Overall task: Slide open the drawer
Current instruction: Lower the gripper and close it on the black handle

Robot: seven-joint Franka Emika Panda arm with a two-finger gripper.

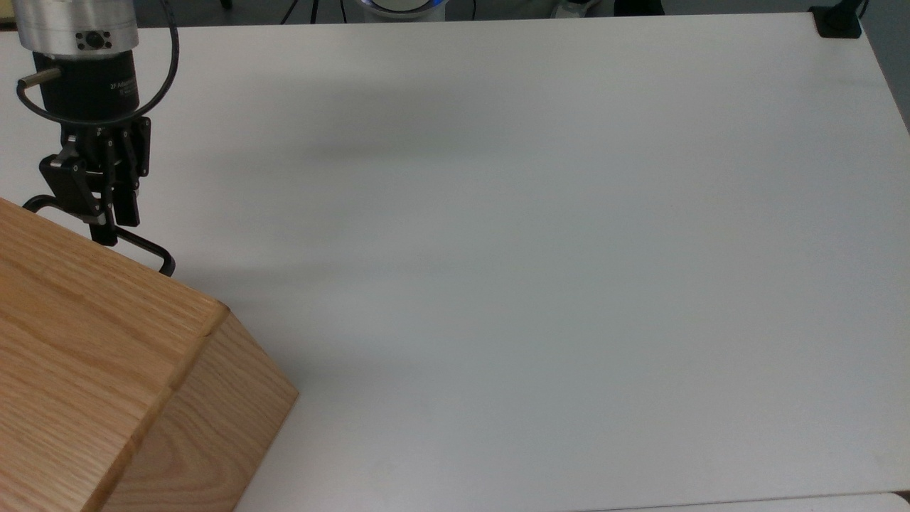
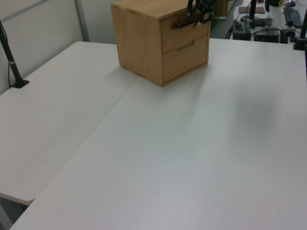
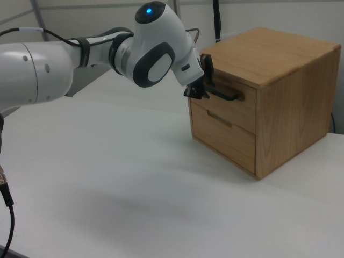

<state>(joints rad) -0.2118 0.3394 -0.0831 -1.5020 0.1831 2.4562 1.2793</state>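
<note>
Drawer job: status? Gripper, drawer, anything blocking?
Gripper at the black bar handle, fingers straddling it. Top drawer shut, flush with the cabinet. Table ahead of the drawer front bare.
</note>
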